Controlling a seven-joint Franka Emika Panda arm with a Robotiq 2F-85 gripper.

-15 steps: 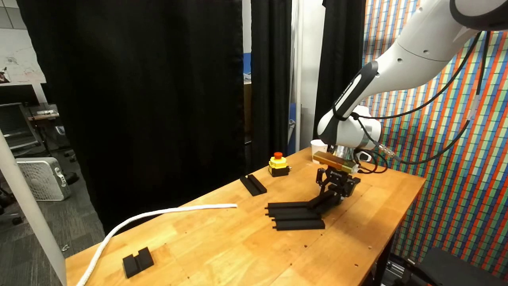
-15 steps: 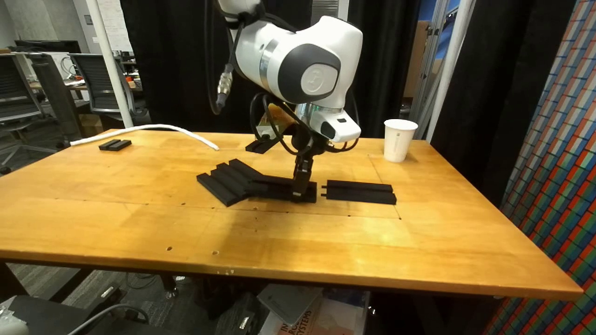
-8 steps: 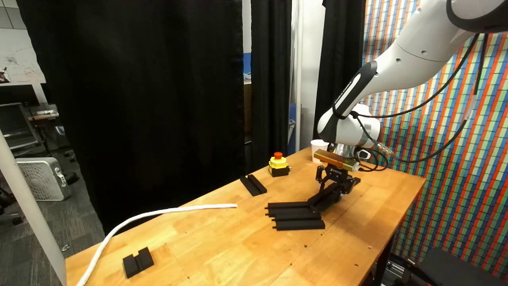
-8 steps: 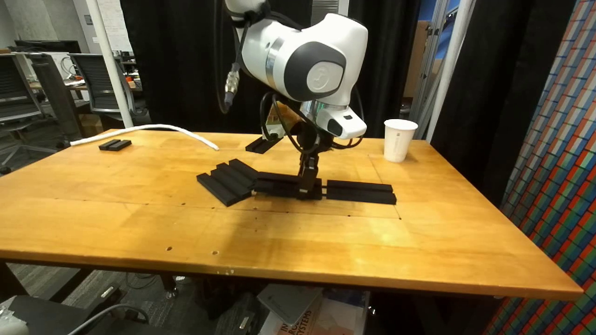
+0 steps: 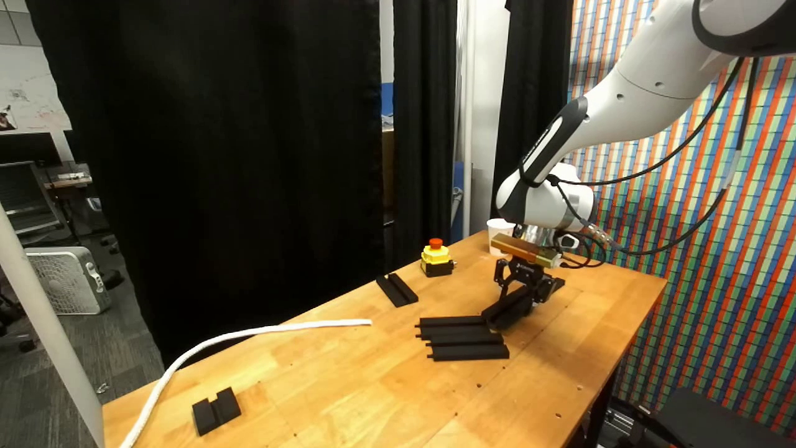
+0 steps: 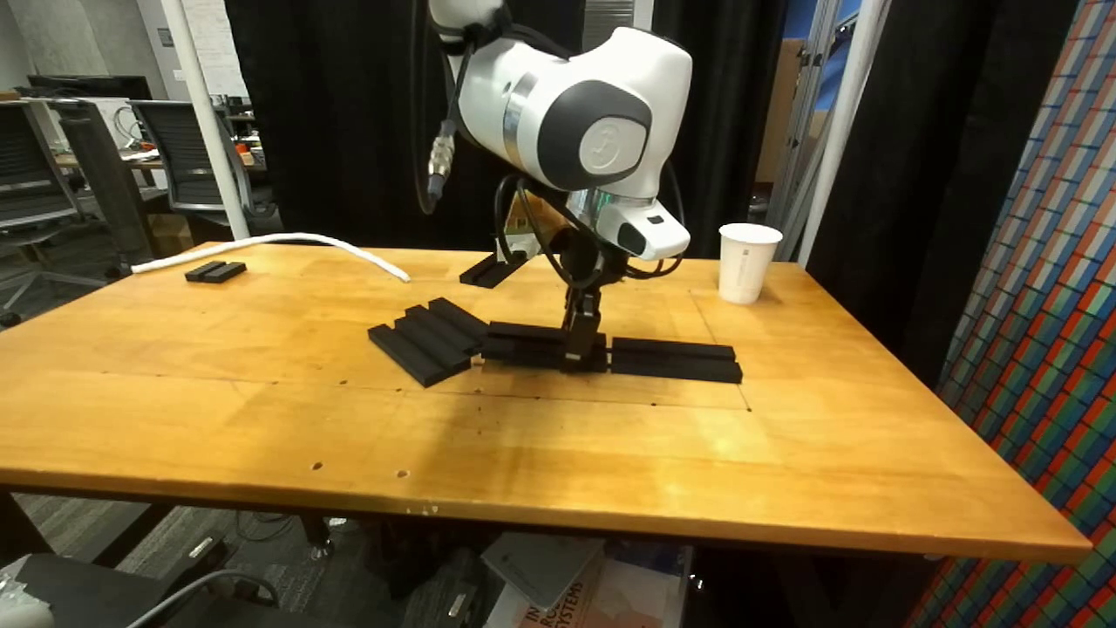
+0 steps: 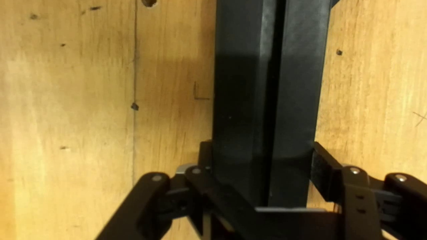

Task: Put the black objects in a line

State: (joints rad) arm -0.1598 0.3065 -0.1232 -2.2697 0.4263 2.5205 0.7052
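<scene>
gripped blk bar [image 7: 262, 100] shifted twd next bar [image 6: 676, 365], btwn jaws of tool [image 7: 262, 163].

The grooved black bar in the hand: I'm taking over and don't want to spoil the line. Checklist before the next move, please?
1. Hand closed on the grooved black bar: ok, contact at both long sides.
2. It lies flat on the wooden table: ok.
3. It lines up with the neighbouring grooved bar: ok, roughly, in an exterior view.
4. Their ends fully joined: cannot tell, too small to see.
5. Line complete: not ok; slanting bars, a lone bar and a short block lie off it.
6. White paper cup out of the way: ok, upright, apart from the bars.
</scene>
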